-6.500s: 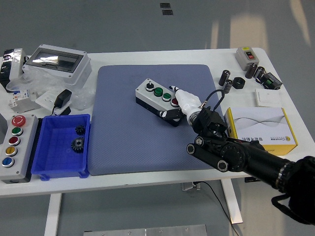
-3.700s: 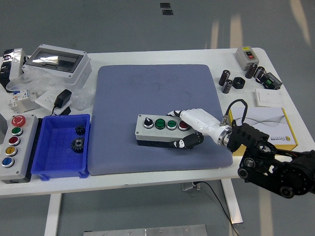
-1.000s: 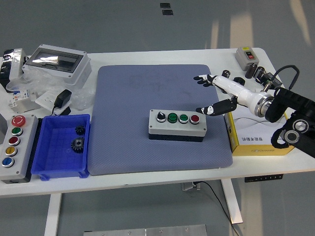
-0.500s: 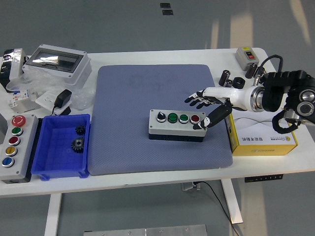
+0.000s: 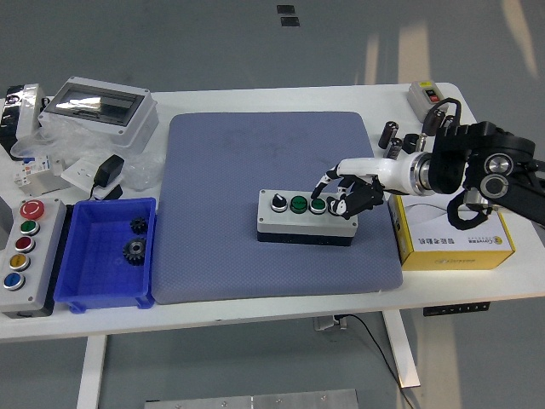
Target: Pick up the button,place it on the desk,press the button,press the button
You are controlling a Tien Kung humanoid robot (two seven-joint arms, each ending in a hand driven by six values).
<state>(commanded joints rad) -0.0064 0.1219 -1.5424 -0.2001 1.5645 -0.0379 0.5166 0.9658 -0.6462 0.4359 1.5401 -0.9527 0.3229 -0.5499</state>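
Since the button box point(image 5: 307, 216) lies flat on the blue mat point(image 5: 272, 204), a little right of the mat's middle, with nothing gripping it, I judge the picking up and the setting down to be done; what is left is the pressing. My right hand point(image 5: 347, 189) reaches in from the right and hovers over the right end of the box, fingers point(image 5: 328, 182) curled downward and holding nothing, their tips at or just above the red button and the green one beside it; whether a tip is actually bearing down on a cap I cannot tell, since the hand hides the red button almost wholly. So I take this to be the first of the two presses, either starting or underway, with the second yet to come; the black selector knob and the other green button at the left of the box stand uncovered and untouched. My left arm does not show. Just right of the mat sits the yellow carton point(image 5: 454, 235), under my forearm; the blue bin point(image 5: 106, 253) with its gears stays well apart at the left.
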